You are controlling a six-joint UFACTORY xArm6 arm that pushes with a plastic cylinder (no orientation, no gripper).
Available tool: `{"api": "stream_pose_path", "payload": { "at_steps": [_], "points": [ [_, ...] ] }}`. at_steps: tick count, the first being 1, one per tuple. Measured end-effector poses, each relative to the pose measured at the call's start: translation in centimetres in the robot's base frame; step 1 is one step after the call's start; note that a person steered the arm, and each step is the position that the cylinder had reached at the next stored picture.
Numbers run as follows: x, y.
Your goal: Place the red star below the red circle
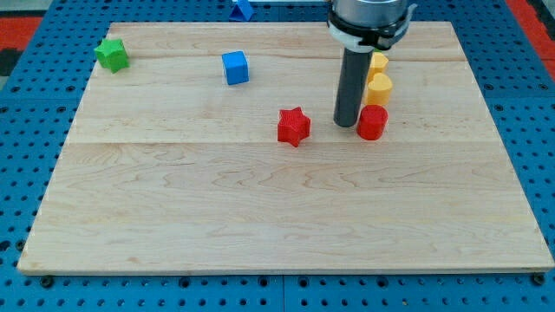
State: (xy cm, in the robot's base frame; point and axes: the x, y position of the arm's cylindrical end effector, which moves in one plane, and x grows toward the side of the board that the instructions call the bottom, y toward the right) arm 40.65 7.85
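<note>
The red star (pixel 294 126) lies near the middle of the wooden board. The red circle (pixel 372 122), a short cylinder, stands to the star's right. My tip (pixel 346 124) rests on the board between them, right beside the circle's left side and a short gap right of the star. The rod rises straight up to the arm at the view's top.
Two yellow blocks (pixel 379 87) (pixel 378 62) stand just above the red circle, partly hidden by the rod. A blue cube (pixel 235 68) lies up and left of the star. A green star (pixel 112 54) sits at the board's top-left corner. Another blue block (pixel 243 9) lies off the board at the top.
</note>
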Motion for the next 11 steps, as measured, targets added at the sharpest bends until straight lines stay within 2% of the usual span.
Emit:
{"api": "stream_pose_path", "payload": {
  "at_steps": [1,2,3,4,6,7,8,9,10,11],
  "points": [
    [-1.6,-5.6],
    [-1.4,-10.0],
    [0.7,-8.3],
    [-0.2,-14.3],
    [3.8,-6.1],
    [3.9,-8.3],
    [6.4,-11.0],
    [8.1,-6.0],
    [5.3,-2.9],
    [5.0,-3.1]
  ]
}}
